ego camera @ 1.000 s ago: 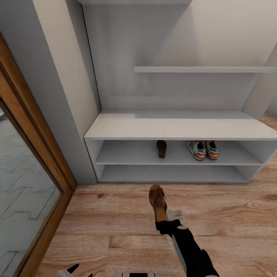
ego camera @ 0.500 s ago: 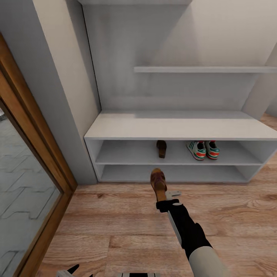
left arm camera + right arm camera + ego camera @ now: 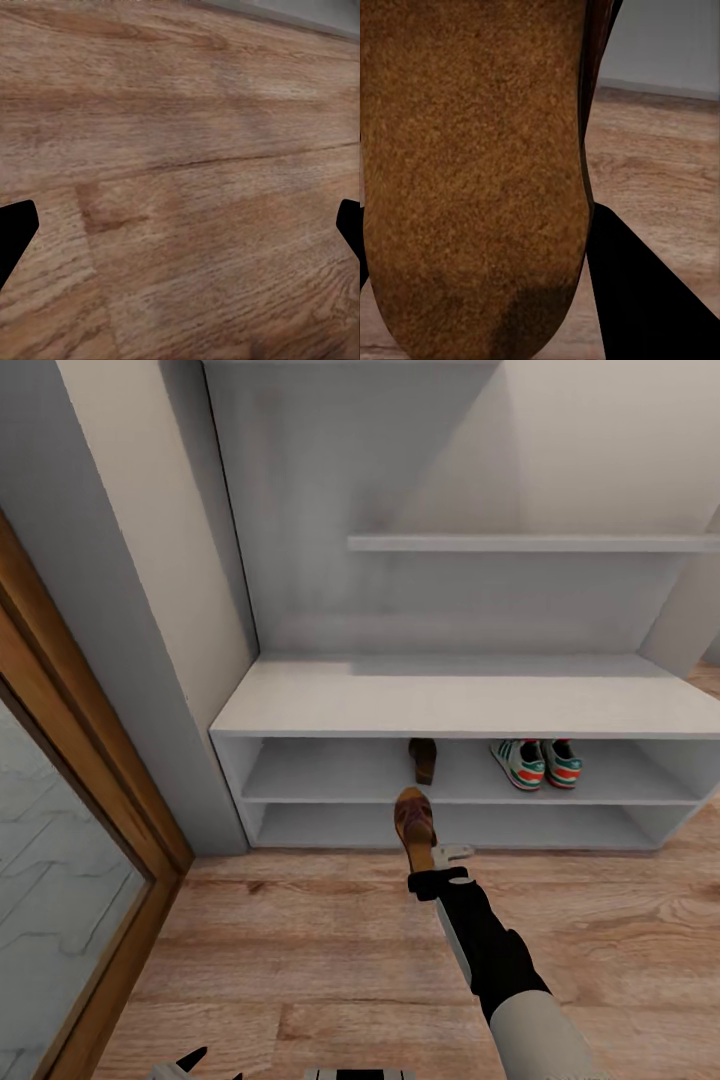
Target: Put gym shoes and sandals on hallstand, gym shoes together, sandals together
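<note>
My right gripper [image 3: 428,860] is shut on a brown sandal [image 3: 413,823], held above the wood floor [image 3: 300,960] just in front of the pale grey shoe rack [image 3: 460,705]. The sandal's toe points at the rack's open shelves. In the right wrist view its brown footbed [image 3: 472,172] takes up most of the picture, with a black finger [image 3: 645,292] beside it. The other sandal [image 3: 423,759] stands on the upper shelf row, straight beyond the held one. Both gym shoes [image 3: 536,762] sit side by side on that same shelf, to the right. My left gripper [image 3: 180,225] hangs open over bare floor.
A wood-framed glass door [image 3: 70,840] runs along the left, with a grey wall corner [image 3: 150,660] between it and the rack. Upper shelves [image 3: 530,543] jut from the rack's back panel. The lower shelf row [image 3: 450,825] holds nothing.
My right arm has carried the sandal forward from mid-floor up to the rack's front. The view has also moved a little closer to the rack.
</note>
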{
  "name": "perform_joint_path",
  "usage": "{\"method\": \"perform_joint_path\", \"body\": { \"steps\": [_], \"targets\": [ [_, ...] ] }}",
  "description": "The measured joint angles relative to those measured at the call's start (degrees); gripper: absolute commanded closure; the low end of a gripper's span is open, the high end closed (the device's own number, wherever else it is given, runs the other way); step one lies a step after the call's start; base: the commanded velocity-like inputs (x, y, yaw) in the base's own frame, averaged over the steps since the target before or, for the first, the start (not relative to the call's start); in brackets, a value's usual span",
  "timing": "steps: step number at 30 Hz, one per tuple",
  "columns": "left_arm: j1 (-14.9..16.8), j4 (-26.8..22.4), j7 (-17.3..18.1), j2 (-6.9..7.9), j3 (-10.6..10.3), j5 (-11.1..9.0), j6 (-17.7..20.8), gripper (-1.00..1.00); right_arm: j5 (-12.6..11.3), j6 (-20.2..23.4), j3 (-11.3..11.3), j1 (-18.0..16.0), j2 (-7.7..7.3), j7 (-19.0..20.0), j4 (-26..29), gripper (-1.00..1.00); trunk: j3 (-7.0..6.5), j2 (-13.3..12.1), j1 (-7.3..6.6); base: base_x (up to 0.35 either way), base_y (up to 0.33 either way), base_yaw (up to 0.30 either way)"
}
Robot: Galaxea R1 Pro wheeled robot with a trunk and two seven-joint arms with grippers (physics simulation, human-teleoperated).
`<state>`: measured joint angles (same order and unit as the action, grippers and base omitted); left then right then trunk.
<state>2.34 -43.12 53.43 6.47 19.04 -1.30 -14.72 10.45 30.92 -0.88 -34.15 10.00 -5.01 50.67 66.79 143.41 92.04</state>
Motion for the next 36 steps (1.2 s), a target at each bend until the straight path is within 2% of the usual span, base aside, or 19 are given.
{"method": "perform_joint_path", "body": {
  "steps": [9,20,29,36],
  "targets": [
    [0.0,0.0,0.0,-0.02,0.0,0.0,0.0,-1.0,0.0,-0.1,0.0,-1.5,0.0,0.1,0.0,1.0,0.0,0.0,-0.01,0.064,0.0,0.0],
    [0.0,0.0,0.1,-0.11,-0.2,-0.1,0.0,-1.0,0.0,-0.2,0.1,-1.7,0.0,0.3,-0.9,1.0,0.0,0.0,-0.02,0.297,0.0,0.0],
    [0.0,0.0,-0.1,-0.37,-0.4,0.0,0.1,-1.0,-0.1,-0.5,0.2,-1.7,-0.01,0.3,-6.6,1.0,0.0,0.0,0.01,0.16,0.0,0.0],
    [0.0,0.0,-0.1,-0.36,-0.2,-0.1,0.1,-1.0,-0.1,-0.5,0.2,-1.7,-0.01,0.3,-7.1,1.0,0.0,0.0,-0.02,0.153,0.068,0.0]
  ]
}}
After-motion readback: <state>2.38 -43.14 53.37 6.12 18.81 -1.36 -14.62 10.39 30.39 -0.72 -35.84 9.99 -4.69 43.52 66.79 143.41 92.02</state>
